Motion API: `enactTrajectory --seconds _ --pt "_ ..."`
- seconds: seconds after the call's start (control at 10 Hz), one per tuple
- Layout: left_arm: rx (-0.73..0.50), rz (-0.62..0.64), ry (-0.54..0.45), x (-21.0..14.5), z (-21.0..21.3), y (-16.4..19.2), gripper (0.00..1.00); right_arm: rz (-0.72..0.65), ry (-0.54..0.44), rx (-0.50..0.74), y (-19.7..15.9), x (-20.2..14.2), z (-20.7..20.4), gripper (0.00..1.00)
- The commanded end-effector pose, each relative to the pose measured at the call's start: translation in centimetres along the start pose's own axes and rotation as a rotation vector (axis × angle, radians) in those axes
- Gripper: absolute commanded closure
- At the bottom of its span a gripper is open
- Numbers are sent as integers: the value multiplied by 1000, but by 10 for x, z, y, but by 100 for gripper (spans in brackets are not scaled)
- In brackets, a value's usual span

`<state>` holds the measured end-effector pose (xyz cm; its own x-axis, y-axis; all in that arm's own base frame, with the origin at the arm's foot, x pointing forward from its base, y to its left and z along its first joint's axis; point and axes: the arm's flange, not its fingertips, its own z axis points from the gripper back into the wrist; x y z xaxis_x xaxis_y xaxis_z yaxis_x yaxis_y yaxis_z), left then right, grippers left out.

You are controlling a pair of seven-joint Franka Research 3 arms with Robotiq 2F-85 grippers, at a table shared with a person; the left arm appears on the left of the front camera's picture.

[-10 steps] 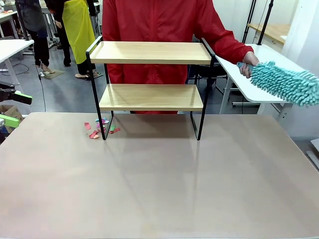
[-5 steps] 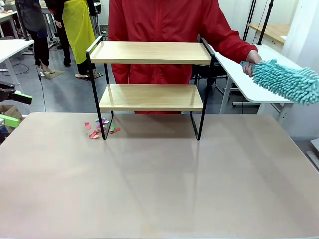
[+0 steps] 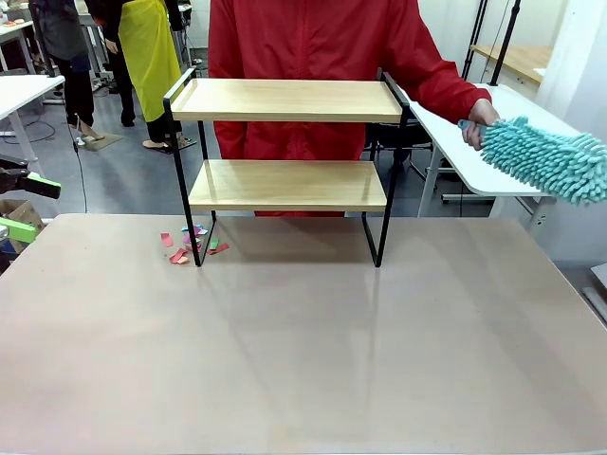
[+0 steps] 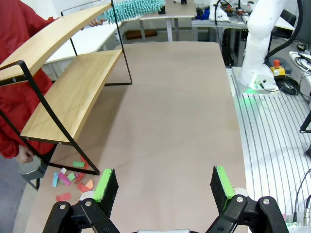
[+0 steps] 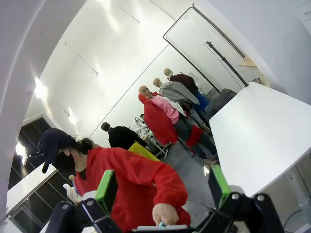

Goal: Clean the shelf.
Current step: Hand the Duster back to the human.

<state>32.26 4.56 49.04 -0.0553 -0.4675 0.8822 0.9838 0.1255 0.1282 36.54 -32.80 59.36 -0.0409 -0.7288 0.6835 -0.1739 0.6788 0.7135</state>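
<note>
The shelf (image 3: 285,100) stands at the far middle of the beige table, both wooden boards bare. It runs along the left of the left wrist view, shelf (image 4: 73,97). A person in a red jacket stands behind it, one hand (image 3: 478,118) holding a teal fluffy duster (image 3: 550,161) out to the right, clear of the shelf. My left gripper (image 3: 28,207) waits at the table's left edge, open and holding nothing, gripper (image 4: 163,187). My right gripper (image 5: 163,189) is open too, pointing up at the person (image 5: 131,184).
Small coloured paper scraps (image 3: 190,245) lie on the table by the shelf's front left leg, scraps (image 4: 73,177). A white side table (image 3: 474,152) stands at the right under the duster. The right arm's white base (image 4: 262,43) sits beyond the table's edge.
The person has shifted a little to the right, and the hand with the duster has drifted slightly right. My left gripper stays still; my right gripper has risen, moved sideways and turned.
</note>
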Motion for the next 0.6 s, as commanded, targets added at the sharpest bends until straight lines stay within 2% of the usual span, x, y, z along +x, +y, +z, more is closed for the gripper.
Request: enactTrajectory --seconds 0.0,0.5 --pt "8 -11 -29 2 -1 1 0 9 -1 5 4 0 4 0" --pt "8 -11 -29 2 -1 1 0 9 -1 5 4 0 4 0"
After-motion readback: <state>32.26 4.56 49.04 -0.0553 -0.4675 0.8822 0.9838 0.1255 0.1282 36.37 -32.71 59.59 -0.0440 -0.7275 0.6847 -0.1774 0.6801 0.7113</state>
